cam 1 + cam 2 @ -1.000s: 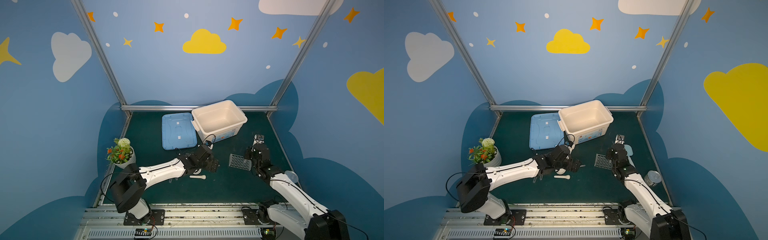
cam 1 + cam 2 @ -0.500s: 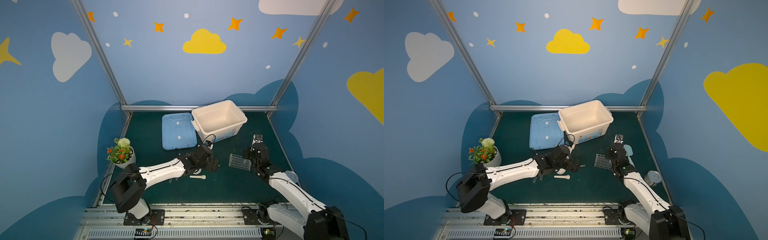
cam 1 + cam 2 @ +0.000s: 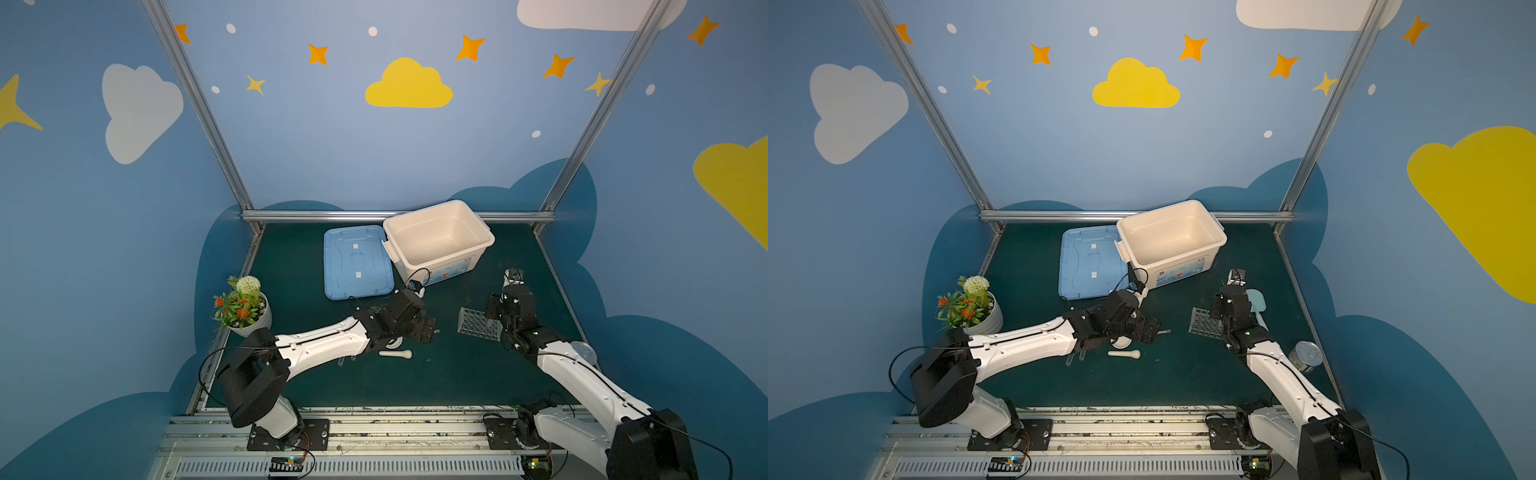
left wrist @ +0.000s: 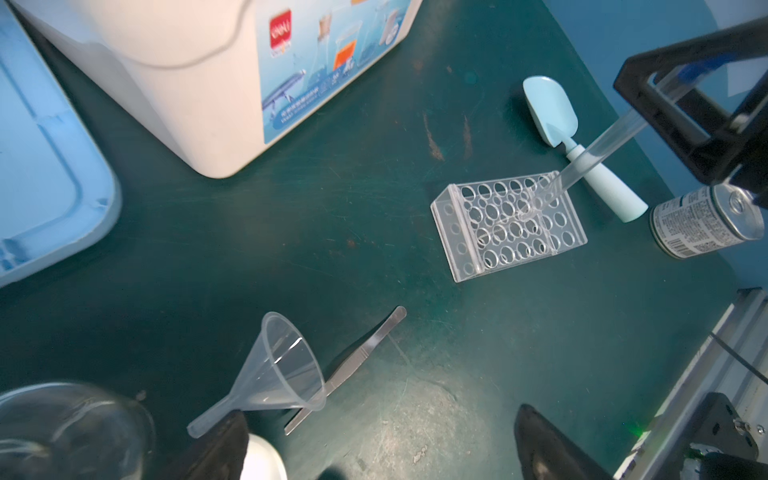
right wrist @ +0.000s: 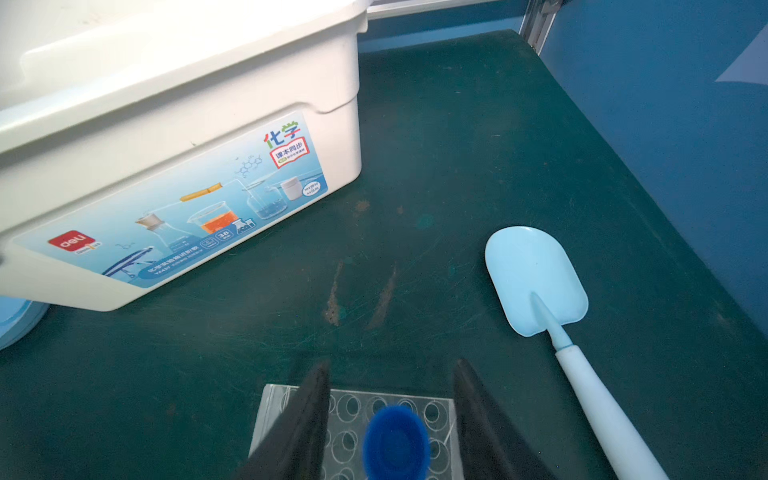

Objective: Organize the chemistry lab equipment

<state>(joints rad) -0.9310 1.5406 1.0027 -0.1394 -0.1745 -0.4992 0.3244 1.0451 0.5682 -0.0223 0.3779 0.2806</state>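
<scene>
Counts one test tube as placed: lower end down in a hole at the edge of the clear rack, body leaning, blue cap up between the jaws of the right gripper. Reads those jaws as parted, with a gap on each side of the cap, so no grip on it.

Puts the task at an early stage, judging by that. Leaves two more clear tubes flat on the mat, half hidden under the left arm. Leaves also the pestle, the white mortar, the funnel on its side, the metal tweezers just beside it, and the glass flask. Shows nothing in the white bin, its blue lid flat beside it.

Finds the left gripper spread wide and empty, low over the mortar and funnel.

Notes a blue scoop and a tin can just beyond the rack, close by the right arm, and a potted plant well off at the left edge. Flags the leaning tube as the likely risk: could tip the light rack or snag a jaw on the way out.
</scene>
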